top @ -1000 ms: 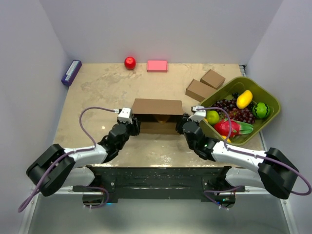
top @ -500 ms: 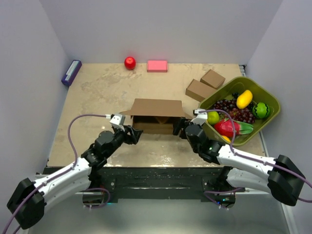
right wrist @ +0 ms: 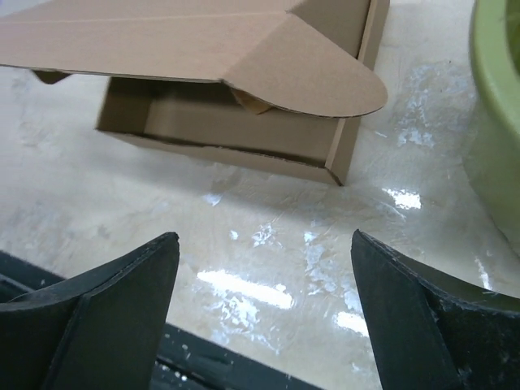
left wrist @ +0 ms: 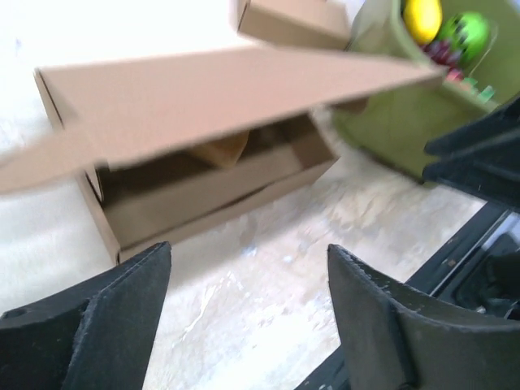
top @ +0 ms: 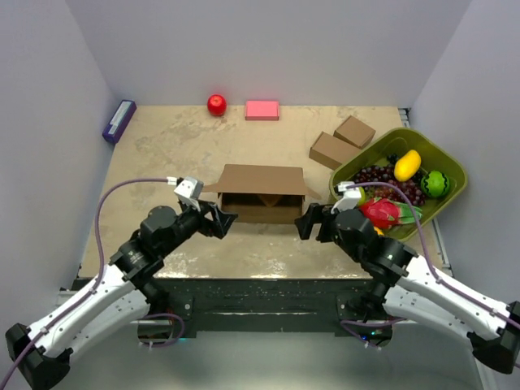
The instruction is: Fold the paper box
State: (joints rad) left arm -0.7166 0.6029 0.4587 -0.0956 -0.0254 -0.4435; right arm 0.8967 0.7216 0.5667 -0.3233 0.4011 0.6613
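The paper box (top: 260, 193) is a shallow brown cardboard tray in the middle of the table, its lid raised and hanging over the open front, side flaps sticking out. From the left wrist the box (left wrist: 203, 138) lies ahead with its interior showing under the lid; from the right wrist the box (right wrist: 236, 89) shows its rounded lid flap. My left gripper (top: 221, 219) stands open just off the box's near-left corner, touching nothing. My right gripper (top: 304, 223) is open off the near-right corner, also empty. Both left gripper (left wrist: 248, 260) and right gripper (right wrist: 264, 244) frame bare tabletop.
A green tray (top: 443, 162) of toy fruit stands at the right, close to my right arm. Two small closed brown boxes (top: 341, 142) lie behind it. A red ball (top: 216, 104), a pink block (top: 262, 110) and a purple item (top: 119, 120) sit along the far edge.
Both grippers let go of the box's sides, opened wide and drew back toward the near edge. The lid's side flaps have sprung outward.
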